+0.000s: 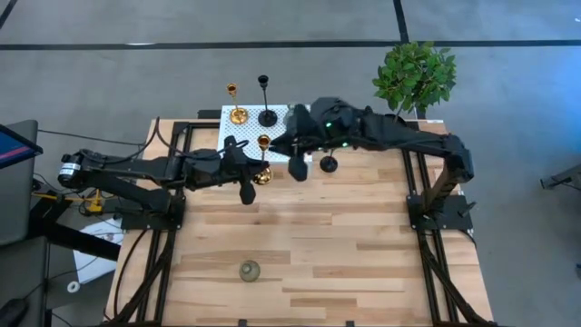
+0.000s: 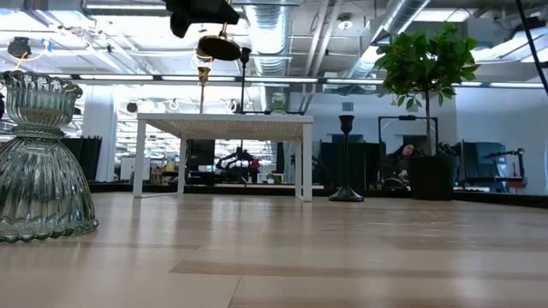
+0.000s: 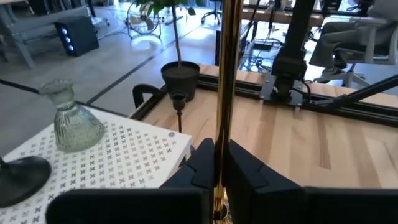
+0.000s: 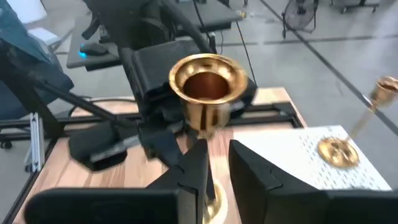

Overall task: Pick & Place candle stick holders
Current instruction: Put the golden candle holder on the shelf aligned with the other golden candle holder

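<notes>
Two claws meet at one shiny gold holder (image 1: 262, 156) just below the white perforated stand (image 1: 238, 138), upper middle of the frame. It stands upright, thin stem vertical, cup up. Left claw (image 3: 217, 163) pinches the stem; right claw (image 4: 217, 163) is just beside the holder, fingers slightly apart. Another gold holder (image 1: 236, 105) and a black holder (image 1: 266, 102) stand on the stand. Wide bare worktop (image 1: 363, 245) lies below.

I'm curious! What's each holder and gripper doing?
left gripper, shut on raised gold holder
right gripper, open, near it
second gold holder, upright on white stand
far black holder, upright on stand
near black holder, upright on table
far glass holder, upright on stand
near glass holder, upright on table
</notes>
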You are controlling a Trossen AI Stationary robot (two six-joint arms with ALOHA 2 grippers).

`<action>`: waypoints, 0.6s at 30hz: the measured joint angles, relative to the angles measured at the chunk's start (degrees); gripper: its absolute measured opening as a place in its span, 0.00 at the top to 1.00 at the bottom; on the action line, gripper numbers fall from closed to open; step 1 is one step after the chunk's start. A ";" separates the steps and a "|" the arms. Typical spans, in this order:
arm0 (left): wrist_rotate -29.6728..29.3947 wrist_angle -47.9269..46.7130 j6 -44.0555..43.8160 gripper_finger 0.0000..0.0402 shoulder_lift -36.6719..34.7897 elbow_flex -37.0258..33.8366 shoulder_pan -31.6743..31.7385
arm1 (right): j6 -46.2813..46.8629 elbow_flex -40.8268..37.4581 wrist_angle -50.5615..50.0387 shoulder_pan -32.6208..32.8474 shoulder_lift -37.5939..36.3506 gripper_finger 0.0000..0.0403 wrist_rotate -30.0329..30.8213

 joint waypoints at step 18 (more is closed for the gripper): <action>-17.00 1.26 2.37 0.96 -9.32 -9.56 2.17 | -1.48 -0.17 -14.62 0.23 -9.24 1.00 12.16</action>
